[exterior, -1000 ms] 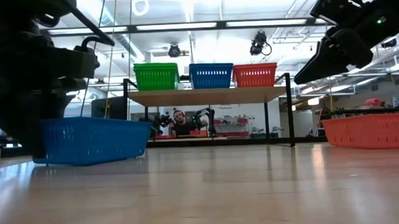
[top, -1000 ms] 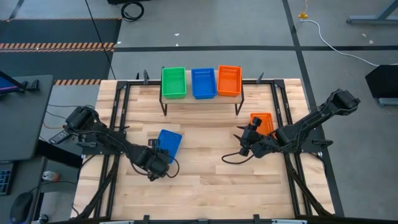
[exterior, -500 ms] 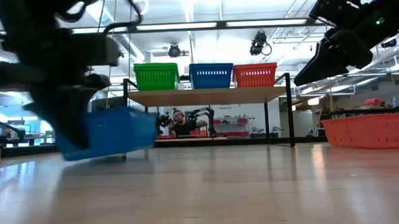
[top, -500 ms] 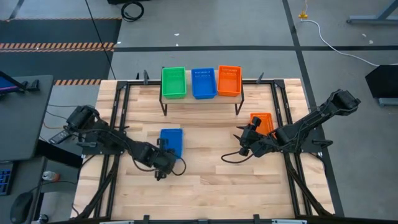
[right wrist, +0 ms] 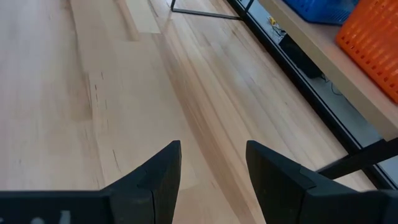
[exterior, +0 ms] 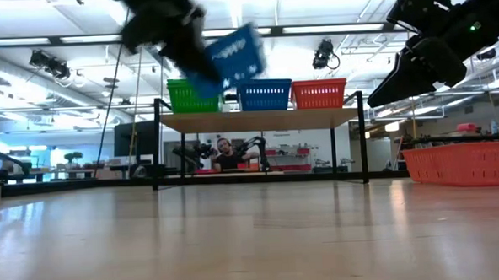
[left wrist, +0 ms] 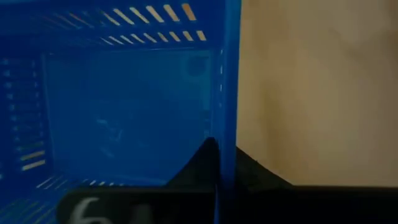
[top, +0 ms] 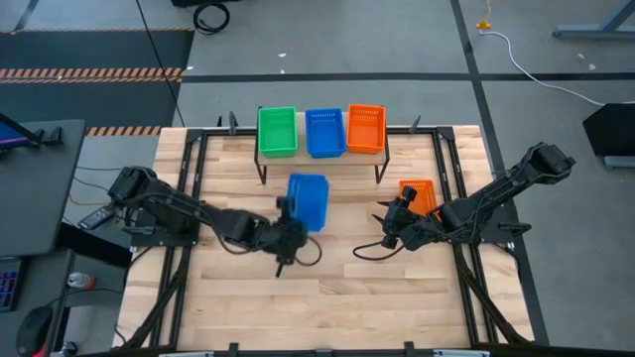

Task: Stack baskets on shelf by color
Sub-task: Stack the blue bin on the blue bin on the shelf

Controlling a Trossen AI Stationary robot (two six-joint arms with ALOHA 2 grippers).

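Note:
A blue basket (top: 309, 198) hangs in the air in front of the shelf (top: 319, 159), and my left gripper (top: 292, 224) is shut on it. In the low view the blue basket (exterior: 234, 55) is tilted, about level with the shelf's baskets. On the shelf's plank rest a green basket (top: 277, 131), a blue one (top: 324, 132) and an orange one (top: 365, 127), side by side on their bottoms. Another orange basket (top: 419, 194) sits on the table at the right. My right gripper (top: 389, 224) hovers open just left of it, holding nothing. My left gripper holds the blue basket by one upright wall (left wrist: 229, 124), near a corner at the basket's near end. One finger (left wrist: 205, 163) is inside the basket and one (left wrist: 252, 173) outside. The fingers come from the table's left and near side. The basket is lifted clear of the table and tilted.
The shelf's black legs (top: 263, 174) stand on the slatted tabletop. Bare wood lies between the two arms and along the near edge (top: 327, 317). The right wrist view shows the shelf's plank edge (right wrist: 323, 68) ahead of my open right fingers.
My left gripper has shut on the blue basket's wall, then risen and swung toward the table's right and far edge, toward the shelf. The basket has turned about and left the table; it now hangs tilted at shelf height.

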